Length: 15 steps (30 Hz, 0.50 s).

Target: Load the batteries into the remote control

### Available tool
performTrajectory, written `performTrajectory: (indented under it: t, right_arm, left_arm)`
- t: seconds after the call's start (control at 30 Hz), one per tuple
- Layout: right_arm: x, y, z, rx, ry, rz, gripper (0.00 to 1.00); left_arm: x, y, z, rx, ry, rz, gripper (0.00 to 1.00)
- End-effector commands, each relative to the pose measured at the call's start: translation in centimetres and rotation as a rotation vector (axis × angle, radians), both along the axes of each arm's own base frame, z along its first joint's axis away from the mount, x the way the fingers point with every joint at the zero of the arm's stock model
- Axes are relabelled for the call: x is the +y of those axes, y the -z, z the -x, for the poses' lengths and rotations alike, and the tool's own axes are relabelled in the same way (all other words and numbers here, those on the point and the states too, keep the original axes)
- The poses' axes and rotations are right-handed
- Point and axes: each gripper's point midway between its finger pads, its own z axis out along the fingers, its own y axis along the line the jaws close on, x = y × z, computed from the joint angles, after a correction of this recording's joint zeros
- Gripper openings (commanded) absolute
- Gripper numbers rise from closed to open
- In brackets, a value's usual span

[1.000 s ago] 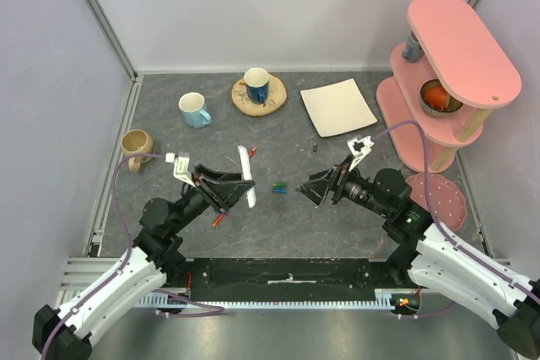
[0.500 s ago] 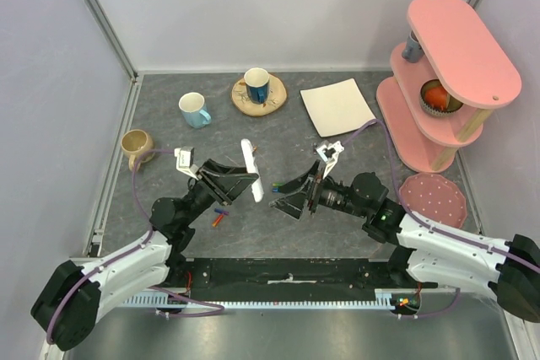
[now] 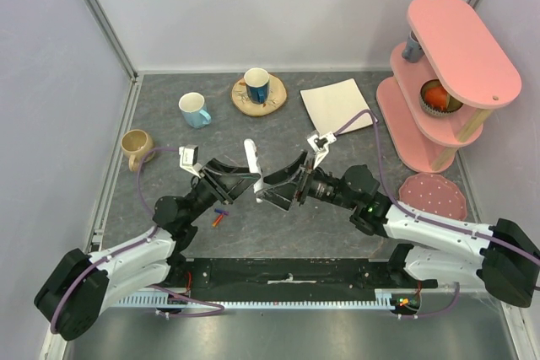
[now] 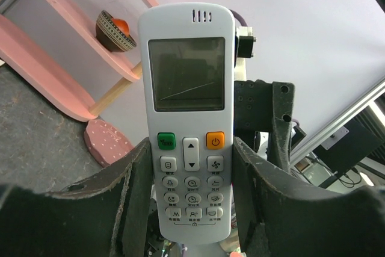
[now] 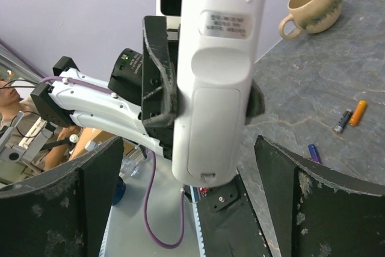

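Observation:
The white remote control (image 3: 250, 164) (image 4: 189, 118) stands upright above the table, clamped at its lower button end by my left gripper (image 3: 240, 180) (image 4: 190, 148). Its display and buttons face the left wrist camera. Its back with the closed battery cover (image 5: 215, 130) faces my right gripper (image 3: 272, 185) (image 5: 187, 170), which is wide open with a finger on either side of the remote's lower end, not touching it. Loose batteries lie on the table below the left arm: a red-orange one (image 3: 218, 220) (image 5: 358, 111), a dark one (image 5: 343, 121) and a blue-purple one (image 3: 222, 211) (image 5: 314, 152).
A beige mug (image 3: 135, 145) (image 5: 310, 4) stands at the left, with a light blue mug (image 3: 195, 110) and a dark blue mug on a wooden coaster (image 3: 258, 94) at the back. A white square plate (image 3: 337, 107), a pink shelf unit (image 3: 447, 65) and a pink disc (image 3: 436, 196) are at the right.
My right gripper has moved left, up to the remote, covering the spot where a green-blue battery lay. My left gripper has shifted the remote slightly right and more upright.

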Motion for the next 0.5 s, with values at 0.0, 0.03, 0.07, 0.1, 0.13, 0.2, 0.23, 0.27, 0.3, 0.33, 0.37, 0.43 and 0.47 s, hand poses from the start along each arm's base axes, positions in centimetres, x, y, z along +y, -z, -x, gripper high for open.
performTrajectory:
  t: [0.0,0.03,0.07,0.1,0.13,0.2,0.23,0.27,0.3,0.33,0.37,0.43,0.47]
  right_arm:
    - [1.1,-2.9,0.1,-0.062,-0.017,-0.031,0.98]
    - [1.4,-2.5,0.0,-0.057,-0.017,-0.018,0.98]
    - [1.4,-2.4,0.0,-0.058,-0.014,-0.013,0.98]
    - [1.5,-2.2,0.0,-0.056,-0.014,-0.007,0.98]
    - [1.5,-2.0,-0.1,-0.053,-0.013,-0.004,0.98]
    - [1.5,-1.8,-0.1,-0.046,-0.011,0.0,0.98]
    - [1.5,-1.6,-0.1,-0.044,-0.011,0.003,0.98]
    - [1.4,-1.6,-0.1,-0.043,-0.009,0.003,0.98]
    - [1.4,-1.3,0.0,-0.038,-0.008,0.007,0.98]
    - [1.4,-1.2,0.0,-0.038,-0.008,0.009,0.98]
    - [1.4,-1.1,0.0,-0.036,-0.008,0.01,0.98]
    - [1.4,-1.0,0.0,-0.032,-0.01,0.013,0.97]
    - [1.5,-1.0,-0.1,-0.035,-0.01,0.014,0.96]
  left_arm:
    - [0.5,-4.2,1.7,-0.117,0.047,0.104,0.02]
    - [0.5,-4.3,1.7,-0.119,0.048,0.104,0.02]
    - [0.6,-4.4,1.8,-0.124,0.047,0.106,0.02]
    - [0.6,-4.5,1.8,-0.123,0.046,0.107,0.02]
    - [0.7,-4.5,1.8,-0.125,0.045,0.109,0.02]
    - [0.7,-4.6,1.9,-0.127,0.045,0.11,0.02]
    - [0.8,-4.6,1.9,-0.126,0.042,0.112,0.02]
    - [0.9,-4.7,1.9,-0.127,0.04,0.115,0.02]
    - [0.9,-4.8,1.9,-0.129,0.038,0.116,0.02]
    - [0.9,-4.9,1.9,-0.13,0.037,0.117,0.02]
    - [0.9,-5.0,1.9,-0.131,0.039,0.116,0.02]
    - [0.9,-5.3,2.0,-0.139,0.044,0.12,0.02]
    - [0.8,-5.4,2.0,-0.139,0.048,0.121,0.02]
